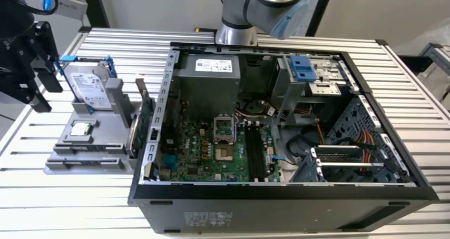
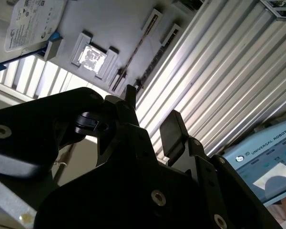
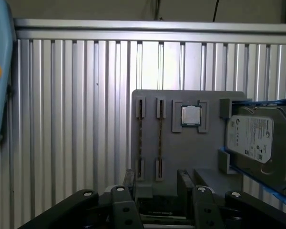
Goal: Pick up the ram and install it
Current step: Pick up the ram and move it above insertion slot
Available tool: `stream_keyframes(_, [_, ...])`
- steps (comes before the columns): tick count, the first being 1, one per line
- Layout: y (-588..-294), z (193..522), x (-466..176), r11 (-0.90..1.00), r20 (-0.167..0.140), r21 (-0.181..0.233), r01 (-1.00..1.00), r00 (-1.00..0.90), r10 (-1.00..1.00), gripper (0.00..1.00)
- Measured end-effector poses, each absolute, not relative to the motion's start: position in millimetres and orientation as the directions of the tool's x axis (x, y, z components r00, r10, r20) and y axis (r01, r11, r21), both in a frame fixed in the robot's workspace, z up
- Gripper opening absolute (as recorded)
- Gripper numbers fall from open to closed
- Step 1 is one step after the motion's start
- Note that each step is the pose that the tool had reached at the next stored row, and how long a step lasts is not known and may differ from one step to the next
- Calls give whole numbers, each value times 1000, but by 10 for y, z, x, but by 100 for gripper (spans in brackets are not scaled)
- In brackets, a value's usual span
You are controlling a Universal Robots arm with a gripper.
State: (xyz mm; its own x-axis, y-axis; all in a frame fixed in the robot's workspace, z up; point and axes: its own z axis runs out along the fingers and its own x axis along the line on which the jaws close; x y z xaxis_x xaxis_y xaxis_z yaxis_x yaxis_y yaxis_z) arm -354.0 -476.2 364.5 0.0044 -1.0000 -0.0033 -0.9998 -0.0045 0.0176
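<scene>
Beside the open computer case (image 1: 281,191), the ram (image 3: 158,138) stands on edge in the gray holder (image 3: 205,157), ungripped.
Its slot is next to 1 holding another thin board (image 3: 140,138); on its other side lie a processor chip (image 3: 190,115) and a hard drive (image 3: 257,143) with blue rails. Both wrist views show the gripper (image 3: 157,180) with its 2 fingers (image 3: 185,179) spread and nothing between them. From the exterior view, the holder sits on the slatted metal table (image 1: 70,197) at the case's left.
</scene>
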Motion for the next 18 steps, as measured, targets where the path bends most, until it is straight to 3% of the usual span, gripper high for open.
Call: stream_keyframes(18, [-4762,3582,-3540,-4,-3,18,-1000,4,-1000,100])
